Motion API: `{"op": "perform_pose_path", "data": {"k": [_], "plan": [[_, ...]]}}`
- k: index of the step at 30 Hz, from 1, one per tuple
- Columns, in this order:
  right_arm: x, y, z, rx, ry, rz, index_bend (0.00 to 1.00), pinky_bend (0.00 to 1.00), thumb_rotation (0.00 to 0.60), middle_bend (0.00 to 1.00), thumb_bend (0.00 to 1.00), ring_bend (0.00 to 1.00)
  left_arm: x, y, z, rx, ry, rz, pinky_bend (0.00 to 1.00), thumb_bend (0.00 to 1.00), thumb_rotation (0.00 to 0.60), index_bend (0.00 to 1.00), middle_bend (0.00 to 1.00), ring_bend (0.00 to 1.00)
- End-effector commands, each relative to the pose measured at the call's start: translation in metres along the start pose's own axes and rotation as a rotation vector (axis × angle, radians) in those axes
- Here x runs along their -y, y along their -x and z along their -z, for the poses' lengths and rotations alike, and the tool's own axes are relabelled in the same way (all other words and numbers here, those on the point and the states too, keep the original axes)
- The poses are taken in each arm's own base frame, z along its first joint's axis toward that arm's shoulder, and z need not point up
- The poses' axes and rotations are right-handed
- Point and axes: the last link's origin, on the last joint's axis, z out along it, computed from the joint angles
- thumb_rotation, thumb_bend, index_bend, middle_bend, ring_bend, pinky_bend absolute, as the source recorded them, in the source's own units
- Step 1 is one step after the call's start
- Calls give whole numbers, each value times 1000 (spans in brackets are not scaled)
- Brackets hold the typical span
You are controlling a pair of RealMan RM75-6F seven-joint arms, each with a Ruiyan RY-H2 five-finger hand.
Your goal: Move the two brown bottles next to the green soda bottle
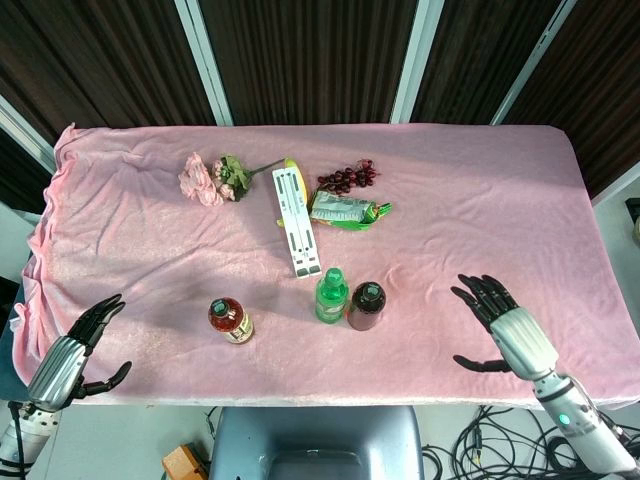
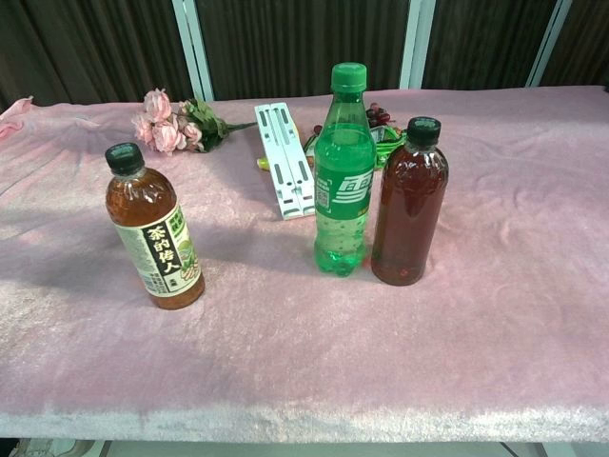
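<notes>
Dark brown bottle (image 2: 409,202) upright just beside green soda bottle (image 2: 343,172); labelled brown bottle (image 2: 153,227) apart.
Right hand (image 1: 502,325) and left hand (image 1: 76,352) fingers released, grasping nothing.

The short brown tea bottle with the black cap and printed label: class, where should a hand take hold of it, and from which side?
Grip the short brown tea bottle around its straight labelled body, below the shoulder. It stands upright and alone, so come from its outer side with the left hand, which is open nearby, away from the green soda bottle.
</notes>
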Motion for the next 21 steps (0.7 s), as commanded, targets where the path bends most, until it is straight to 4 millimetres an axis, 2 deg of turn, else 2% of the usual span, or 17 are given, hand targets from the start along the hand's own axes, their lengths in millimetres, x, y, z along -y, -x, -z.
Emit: {"op": "perform_pose_path", "data": {"k": [1, 6, 9, 15, 21], "plan": [[2, -5, 26, 3, 21, 55, 0, 65, 600, 0, 274, 0, -5, 37, -20, 17, 106, 285, 96, 330, 600, 0, 0, 0], [9, -10, 35, -7, -4, 38, 0, 53, 600, 0, 273, 0, -14, 68, -46, 28, 91, 433, 86, 325, 600, 0, 0, 0], [9, -11, 38, -1, -5, 40, 0, 50, 600, 0, 273, 0, -17, 78, -58, 42, 72, 434, 87, 324, 600, 0, 0, 0], [10, -11, 39, 19, -12, 26, 0, 47, 600, 0, 273, 0, -22, 96, -78, 77, 37, 403, 92, 324, 600, 0, 0, 0], [10, -13, 40, 19, -16, 22, 0, 45, 600, 0, 273, 0, -24, 104, -87, 83, 18, 427, 114, 326, 600, 0, 0, 0]]}}
